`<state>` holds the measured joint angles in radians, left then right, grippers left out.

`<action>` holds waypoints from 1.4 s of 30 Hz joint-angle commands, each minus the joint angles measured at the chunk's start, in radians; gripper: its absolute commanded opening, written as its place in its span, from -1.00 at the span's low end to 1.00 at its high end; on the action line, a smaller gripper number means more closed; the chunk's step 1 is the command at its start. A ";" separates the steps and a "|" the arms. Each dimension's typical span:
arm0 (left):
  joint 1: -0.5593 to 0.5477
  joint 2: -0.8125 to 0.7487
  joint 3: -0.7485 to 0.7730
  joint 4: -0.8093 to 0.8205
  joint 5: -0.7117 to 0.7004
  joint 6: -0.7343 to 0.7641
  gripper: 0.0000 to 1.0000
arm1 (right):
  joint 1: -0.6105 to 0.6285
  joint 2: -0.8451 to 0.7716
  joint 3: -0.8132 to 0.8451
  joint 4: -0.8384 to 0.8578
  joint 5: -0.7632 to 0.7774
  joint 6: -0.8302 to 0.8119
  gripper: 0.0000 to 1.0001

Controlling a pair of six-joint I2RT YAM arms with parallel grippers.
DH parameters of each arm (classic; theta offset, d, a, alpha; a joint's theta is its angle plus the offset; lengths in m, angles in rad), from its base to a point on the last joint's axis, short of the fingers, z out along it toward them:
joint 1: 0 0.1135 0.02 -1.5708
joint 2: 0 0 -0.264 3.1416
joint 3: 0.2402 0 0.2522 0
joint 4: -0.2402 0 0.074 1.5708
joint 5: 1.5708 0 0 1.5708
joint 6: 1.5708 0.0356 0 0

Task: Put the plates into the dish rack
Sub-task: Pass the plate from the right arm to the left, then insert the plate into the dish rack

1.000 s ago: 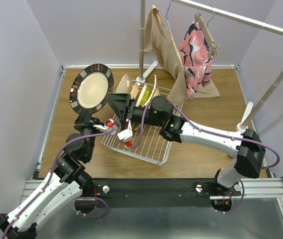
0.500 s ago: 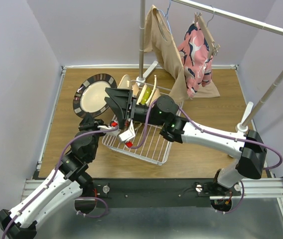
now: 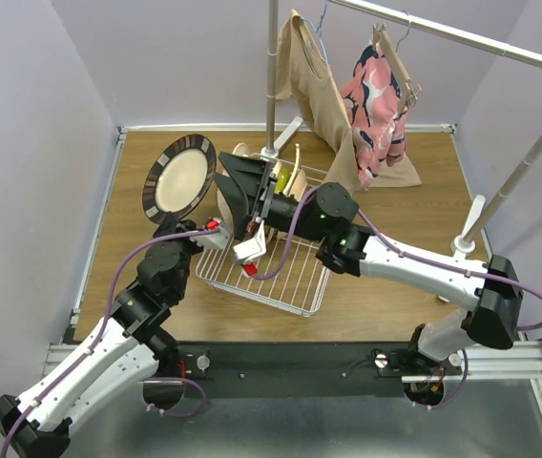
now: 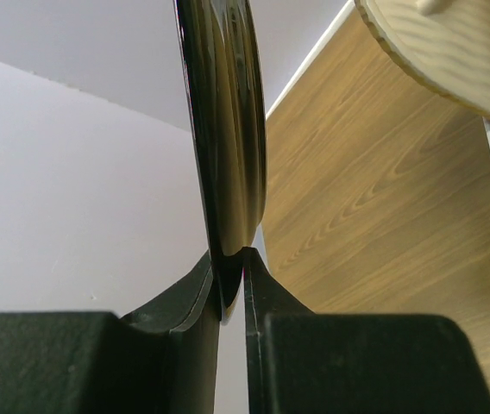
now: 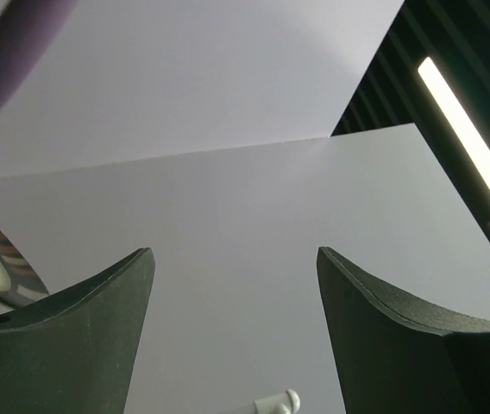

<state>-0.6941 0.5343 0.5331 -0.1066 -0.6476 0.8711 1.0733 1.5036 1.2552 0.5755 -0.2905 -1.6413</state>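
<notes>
Top view, from the near edge outward. The left arm reaches up from 7 o'clock. Its claw (image 4: 232, 272) is clamped on the bottom rim of a plate (image 3: 180, 178). The plate is held in the air and nearly on edge, at 10 o'clock from the rack (image 3: 285, 272), with its face turned toward the camera. It is round, with a plain cream centre and a dark rim broken by silvery blocks. From the left wrist it shows edge-on as a thin, dark, glossy sliver between the two fingers.

The white wire rack sits on the wooden table (image 3: 395, 219), near the middle. The right arm crosses over it from 4 o'clock. The right claw (image 5: 234, 250) has its fingers wide apart with nothing between them, and it sits just beside the plate at the rack's 11 o'clock corner.

At the rack's far end, several plates (image 3: 295, 176) stand upright, tan and lime green.

Beyond them, at 1 o'clock, tan and pink garments (image 3: 376, 105) hang from a rail.
</notes>
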 commanded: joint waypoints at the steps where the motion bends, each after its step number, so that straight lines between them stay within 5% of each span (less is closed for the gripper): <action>1: -0.002 -0.011 0.085 0.157 -0.035 -0.032 -1.00 | 0.007 -0.052 -0.033 0.024 0.111 0.038 0.68; 9: -0.002 -0.022 0.143 0.124 -0.024 -0.014 -1.00 | -0.003 -0.078 -0.018 -0.045 0.227 0.118 0.70; 22: -0.001 0.111 0.425 0.051 0.051 -0.273 -1.00 | -0.073 -0.144 0.154 -0.253 0.507 0.673 0.74; 36: -0.002 0.205 0.679 0.016 0.193 -0.645 -1.00 | -0.144 -0.190 0.168 -0.310 0.557 0.865 0.75; 42: 0.001 0.225 0.680 -0.076 0.114 -0.765 -1.00 | -0.153 -0.201 0.158 -0.312 0.551 0.888 0.75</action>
<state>-0.6941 0.7547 1.1706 -0.2485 -0.5129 0.2142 0.9291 1.3334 1.4055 0.2832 0.2420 -0.8032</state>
